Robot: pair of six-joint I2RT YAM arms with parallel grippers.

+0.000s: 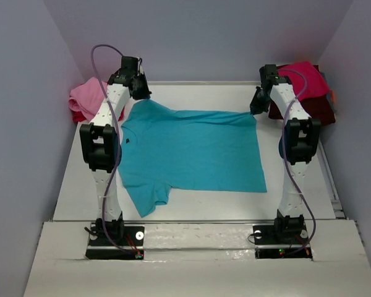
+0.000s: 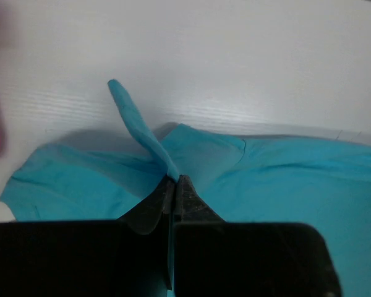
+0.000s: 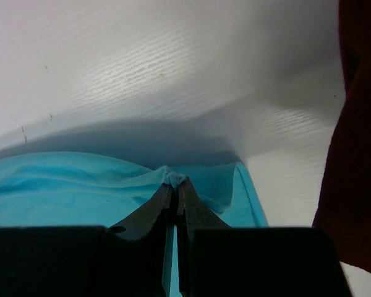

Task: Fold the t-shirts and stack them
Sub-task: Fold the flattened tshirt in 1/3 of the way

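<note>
The turquoise t-shirt point(image 1: 191, 151) lies spread on the white table, collar to the left, one sleeve toward the near edge. My left gripper point(image 1: 140, 94) is shut on the shirt's far left corner by the sleeve; in the left wrist view point(image 2: 175, 179) a strip of turquoise cloth point(image 2: 136, 124) sticks up from the closed fingertips. My right gripper point(image 1: 257, 105) is shut on the shirt's far right hem corner; in the right wrist view point(image 3: 176, 182) a pinch of cloth point(image 3: 204, 179) bunches between the tips.
A pink t-shirt point(image 1: 86, 98) on a red one lies at the far left. A crimson t-shirt point(image 1: 306, 79) on a dark maroon one point(image 1: 315, 108) lies at the far right; the maroon one point(image 3: 358, 142) shows close beside my right gripper. Grey walls enclose the table.
</note>
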